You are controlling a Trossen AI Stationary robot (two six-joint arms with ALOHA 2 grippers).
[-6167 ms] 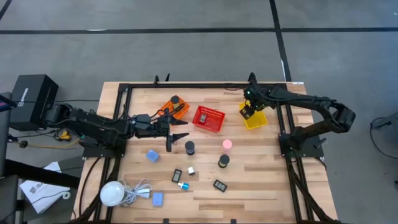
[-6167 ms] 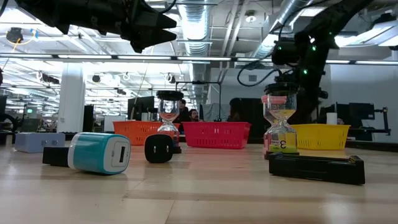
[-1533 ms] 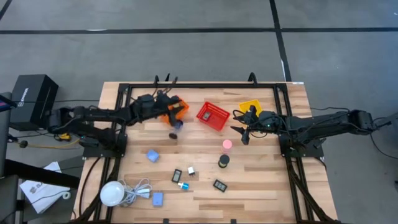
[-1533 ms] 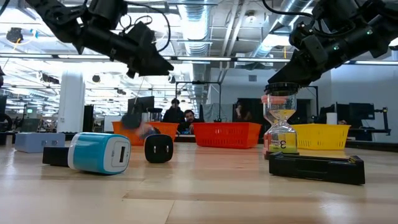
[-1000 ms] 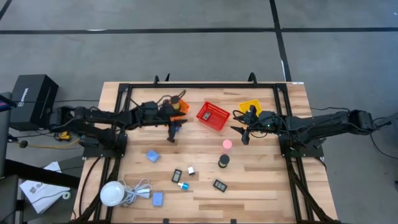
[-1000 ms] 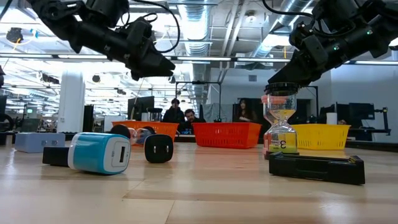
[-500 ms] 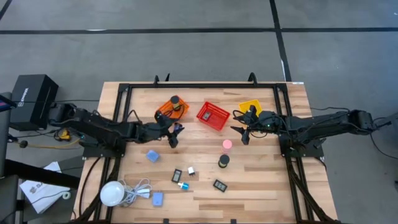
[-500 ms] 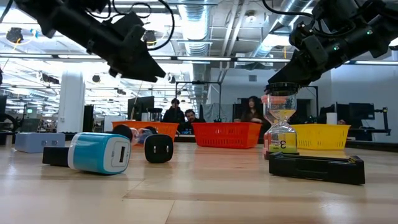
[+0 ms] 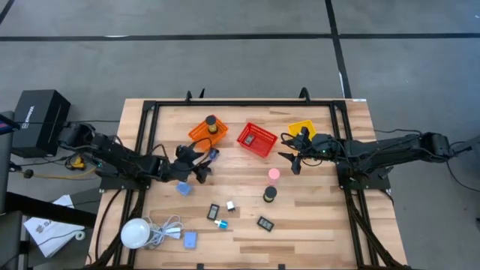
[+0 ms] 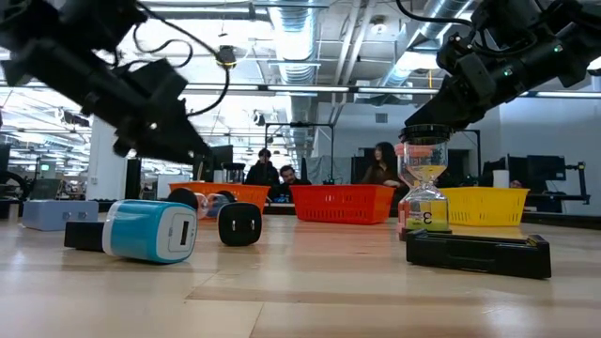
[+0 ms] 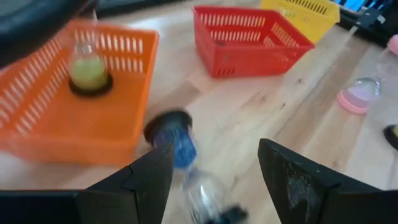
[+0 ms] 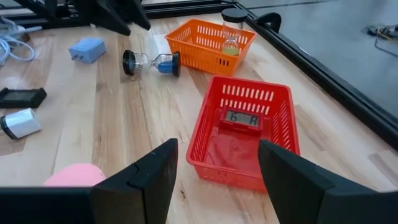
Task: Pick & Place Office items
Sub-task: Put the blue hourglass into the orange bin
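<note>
Jaws of both grippers are being held wide apart, with nothing gripped between them. The left gripper (image 9: 201, 166) is being held low over the table (image 9: 315, 232), just in front of the orange basket (image 9: 201, 130), with a blue hourglass (image 11: 177, 146) lying on its side on the wood directly ahead of the left gripper's fingers (image 11: 292, 180). A yellow-green hourglass (image 11: 88, 73) is being kept upright inside the orange basket. The right gripper (image 9: 292, 159) is being held between the red basket (image 9: 253, 141) and the yellow basket (image 9: 303, 129), facing the red basket (a small digital clock (image 12: 242, 119) is lying flat on its floor). A pink hourglass (image 9: 274, 175) is standing near the right gripper, with a black-capped hourglass (image 9: 269, 194) just in front of it. Light-blue chargers (image 9: 184, 187) and flat black clocks (image 9: 264, 223) are lying scattered across the front half of the table.
</note>
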